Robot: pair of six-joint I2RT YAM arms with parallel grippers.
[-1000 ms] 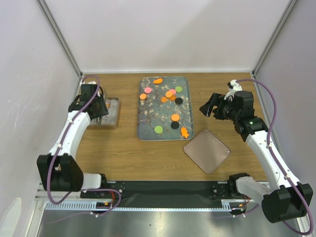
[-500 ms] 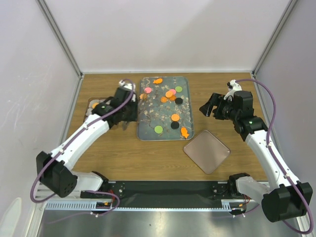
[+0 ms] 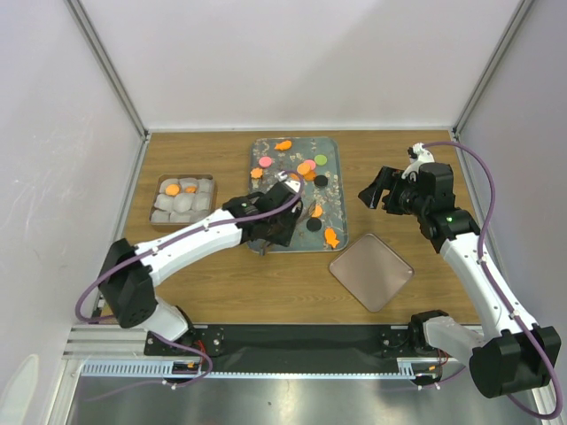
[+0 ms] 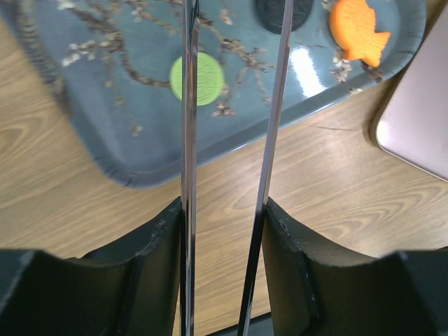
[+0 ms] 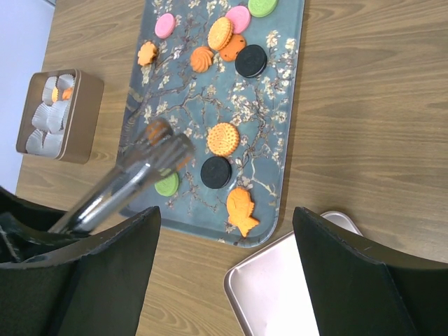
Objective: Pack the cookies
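The cookies lie scattered on a floral tray (image 3: 266,190): an orange fish (image 3: 330,237), a black disc (image 3: 314,225), an orange round (image 3: 314,211), and pink (image 3: 265,162) and green (image 3: 321,159) ones farther back. My left gripper (image 3: 276,223) is shut on metal tongs (image 5: 133,178) over the tray's near left corner. The tong blades (image 4: 187,105) stand apart, the left one crossing a green cookie (image 4: 203,78) below. My right gripper (image 3: 376,193) hangs open and empty to the right of the tray.
A small box (image 3: 183,200) of white paper cups stands at the left, with orange cookies (image 3: 171,189) in two of the cups. A square metal lid (image 3: 372,270) lies near the tray's right front corner. Walls close in on three sides.
My left arm has swung from the box at the left across to the tray's near left corner, carrying the tongs. The right arm has not moved.
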